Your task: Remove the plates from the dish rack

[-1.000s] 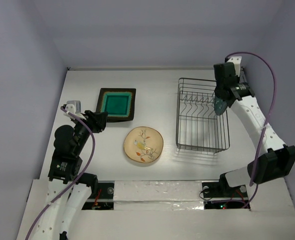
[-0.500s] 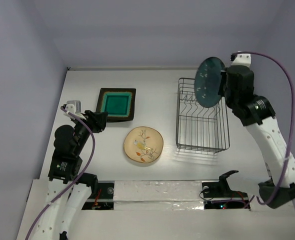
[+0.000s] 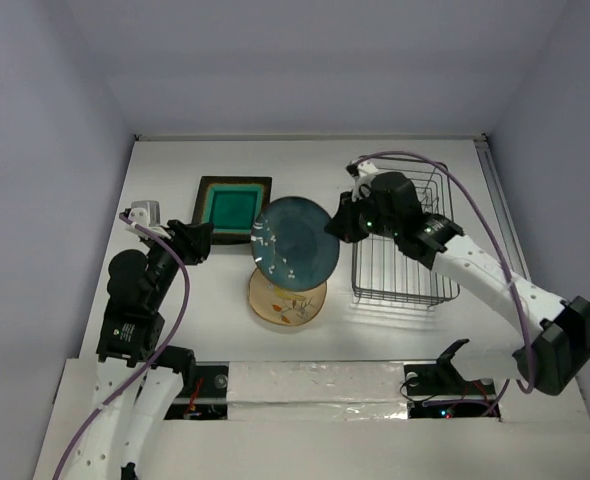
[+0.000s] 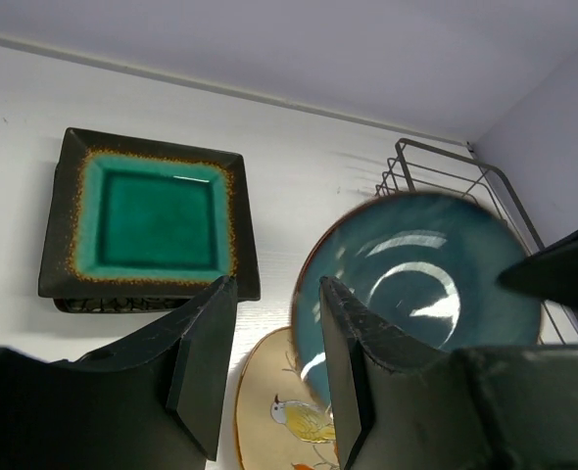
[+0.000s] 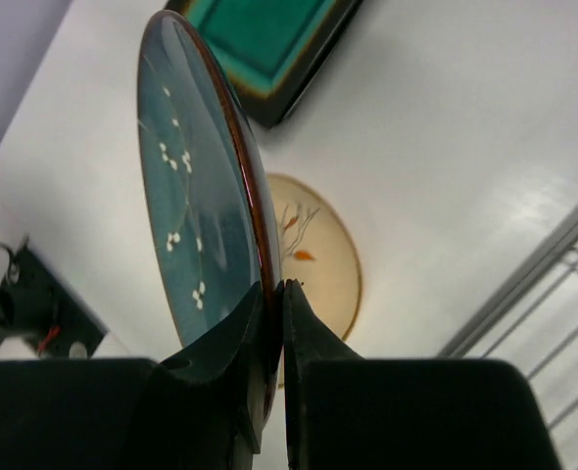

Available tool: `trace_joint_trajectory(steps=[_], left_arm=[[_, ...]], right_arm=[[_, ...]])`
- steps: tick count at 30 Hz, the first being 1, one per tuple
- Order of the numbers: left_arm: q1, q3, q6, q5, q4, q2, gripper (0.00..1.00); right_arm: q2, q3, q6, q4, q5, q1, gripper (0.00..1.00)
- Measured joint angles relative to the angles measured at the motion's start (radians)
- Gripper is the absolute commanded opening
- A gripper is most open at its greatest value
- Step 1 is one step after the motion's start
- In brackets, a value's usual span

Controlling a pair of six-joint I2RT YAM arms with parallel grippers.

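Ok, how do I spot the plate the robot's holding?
From the wire dish rack on the right, follow the right arm leftward. Its jaws pinch a round blue-teal plate; unlike the square teal plate and cream bird plate, it's up in the air.

The raised plate [image 3: 295, 243] hangs above the flat round plate [image 3: 287, 308]; square plate [image 3: 233, 207] left, dish rack [image 3: 405, 270] right

Grip: your right gripper [image 5: 272, 287] pinches the blue plate [image 5: 196, 206] by its rim.
Plate: you see it on edge, white flecks facing left.
Behind: cream plate [image 5: 325, 262], teal square plate [image 5: 269, 34] beyond.
Right: rack [image 5: 553, 294] wires.
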Motion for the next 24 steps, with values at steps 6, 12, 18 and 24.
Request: trace_joint_trajectory(steps=[6,12,18,24], left_arm=[[0.007,0.0,0.0,0.0,0.0,0.006,0.36],[0.015,0.0,0.0,0.001,0.0,0.011,0.36],[0.019,0.0,0.0,0.001,0.0,0.011,0.36],[0.019,0.0,0.0,0.001,0.0,0.011,0.36]], right_arm=[[0.1,-0.061,0.012,0.023,-0.118,0.029,0.0],[0.158,-0.081,0.018,0.099,-0.166,0.03,0.0],[0.219,-0.117,0.037,0.168,-0.209,0.029,0.0],[0.251,-0.143,0.04,0.173,-0.219,0.03,0.0]])
